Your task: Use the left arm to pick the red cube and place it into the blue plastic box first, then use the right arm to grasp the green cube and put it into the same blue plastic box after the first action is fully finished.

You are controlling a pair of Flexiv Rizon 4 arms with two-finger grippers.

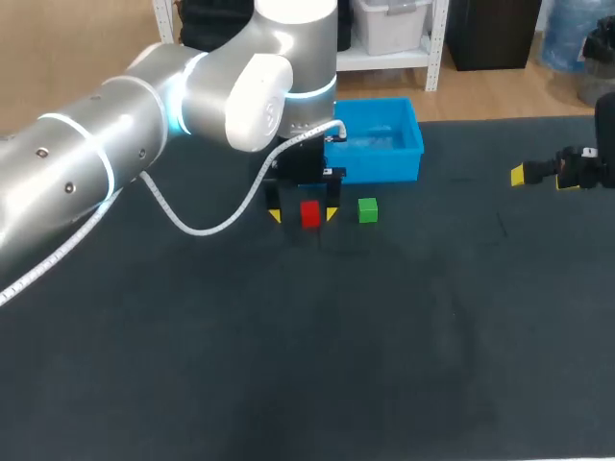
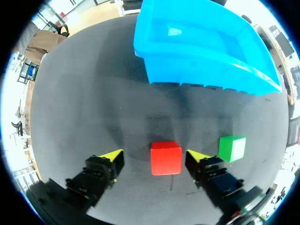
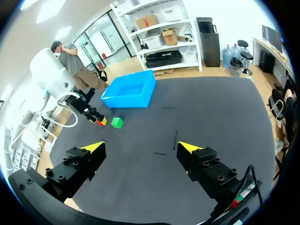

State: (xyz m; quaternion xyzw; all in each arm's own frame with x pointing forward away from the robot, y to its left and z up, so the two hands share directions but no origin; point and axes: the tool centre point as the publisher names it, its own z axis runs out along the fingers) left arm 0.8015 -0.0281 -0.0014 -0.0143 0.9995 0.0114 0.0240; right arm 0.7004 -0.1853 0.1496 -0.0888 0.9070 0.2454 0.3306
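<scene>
Left claw (image 2: pixel 154 157) spread, straddling the small red cube (image 2: pixel 165 158). The cube sits between the tips, touching neither, nearer the finger beside the small green cube (image 2: pixel 232 148). Blue plastic box (image 2: pixel 187 70) dead ahead, toward the desk's (image 1: pixel 288 365) far edge.

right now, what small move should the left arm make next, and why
Probably shut the left pincer: the red cube sits between its open fingers, a gap on each side, so closing should grip it.
</scene>
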